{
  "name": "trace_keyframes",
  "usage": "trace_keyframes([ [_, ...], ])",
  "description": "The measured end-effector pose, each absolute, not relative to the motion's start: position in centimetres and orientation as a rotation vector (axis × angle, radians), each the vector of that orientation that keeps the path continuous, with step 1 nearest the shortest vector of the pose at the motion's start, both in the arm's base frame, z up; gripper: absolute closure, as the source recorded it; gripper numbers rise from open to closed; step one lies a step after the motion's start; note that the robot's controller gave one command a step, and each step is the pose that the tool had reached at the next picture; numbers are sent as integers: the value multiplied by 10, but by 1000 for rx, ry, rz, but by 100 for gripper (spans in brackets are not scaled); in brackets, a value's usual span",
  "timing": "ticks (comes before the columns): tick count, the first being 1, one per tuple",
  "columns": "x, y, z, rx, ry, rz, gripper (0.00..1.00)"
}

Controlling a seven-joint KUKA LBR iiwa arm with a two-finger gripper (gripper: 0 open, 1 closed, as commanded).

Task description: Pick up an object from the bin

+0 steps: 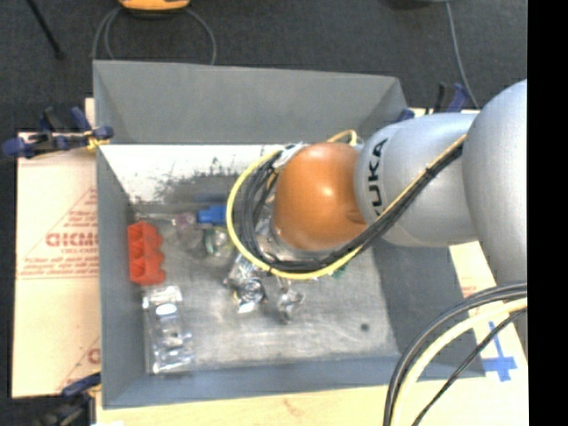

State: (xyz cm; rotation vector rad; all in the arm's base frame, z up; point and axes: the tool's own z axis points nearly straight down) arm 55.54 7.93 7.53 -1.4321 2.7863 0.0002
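Nearest you, in the front left corner of the grey metal bin (355, 331), lies a clear crinkled plastic packet (167, 331). Just past it, mid-floor, the end effector (266, 297) stands low under the arm's orange wrist cover (315, 198), its two silvery fingers (287, 303) apart with bare bin floor between them. Farther along the left wall you find a red moulded plastic block (145, 253), well apart from the end effector, and farthest back, to the end effector's left, a small pale greenish clear piece (197, 236) and a small blue block (209, 215) sit just beside each other.
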Motion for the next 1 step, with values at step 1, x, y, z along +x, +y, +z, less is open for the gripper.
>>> trace_keyframes([
  [1, 557, 81, 78, -1430, 2781, -1, 100],
])
